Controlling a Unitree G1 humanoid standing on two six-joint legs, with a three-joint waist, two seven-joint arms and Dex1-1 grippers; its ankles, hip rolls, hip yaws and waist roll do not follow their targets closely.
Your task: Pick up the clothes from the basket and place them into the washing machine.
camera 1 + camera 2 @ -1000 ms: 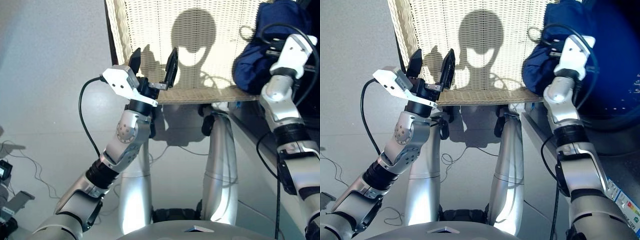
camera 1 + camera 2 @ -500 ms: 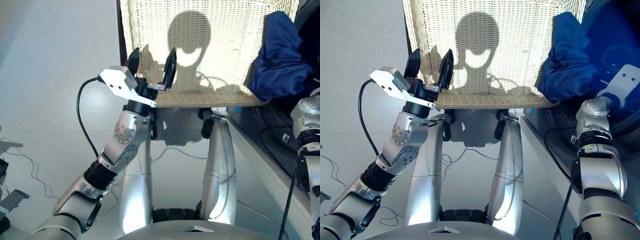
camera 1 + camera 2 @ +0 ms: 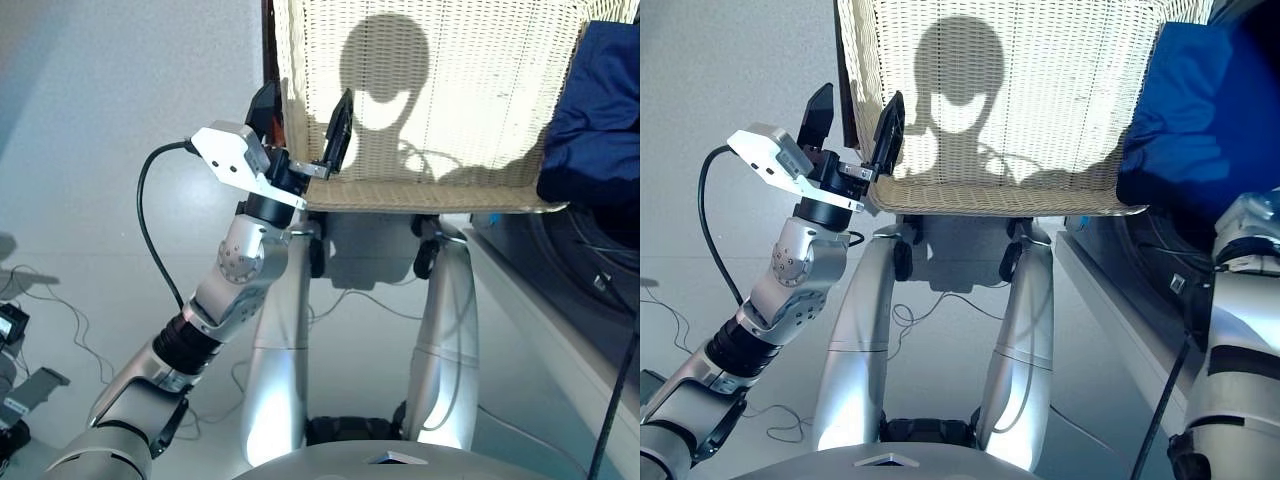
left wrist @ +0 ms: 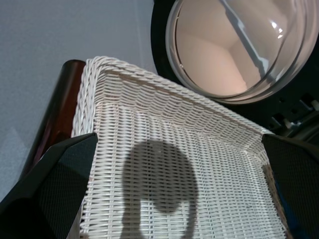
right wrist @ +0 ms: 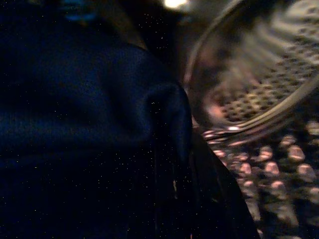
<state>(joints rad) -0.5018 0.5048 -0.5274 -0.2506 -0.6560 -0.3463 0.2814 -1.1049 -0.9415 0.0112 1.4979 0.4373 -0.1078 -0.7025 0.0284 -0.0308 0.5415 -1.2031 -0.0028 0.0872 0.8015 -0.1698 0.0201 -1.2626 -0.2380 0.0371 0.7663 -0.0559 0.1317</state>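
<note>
The cream wicker basket (image 3: pixel 420 195) fills the upper middle and its woven floor shows no cloth. My left gripper (image 3: pixel 305 108) stands open at its front-left corner, holding nothing; in the left wrist view both black fingers (image 4: pixel 50 189) frame the basket (image 4: pixel 149 94). A dark blue garment (image 3: pixel 595 110) hangs off the basket's right side, over the washing machine (image 3: pixel 585 300). My right arm (image 3: pixel 1245 240) reaches up into that cloth and the right gripper is buried in it. In the right wrist view the garment (image 5: pixel 79 124) sits beside the perforated drum (image 5: pixel 259 84).
The machine's round glass door (image 4: pixel 234 45) stands open behind the basket. A dark brown edge (image 4: pixel 55 114) runs along the basket's left side. Cables (image 3: pixel 60 340) and small devices (image 3: pixel 10 330) lie on the grey floor at the left.
The basket has shifted to the right. My right arm has carried the blue garment from the basket's right part out over the machine. The left gripper has kept its open pose.
</note>
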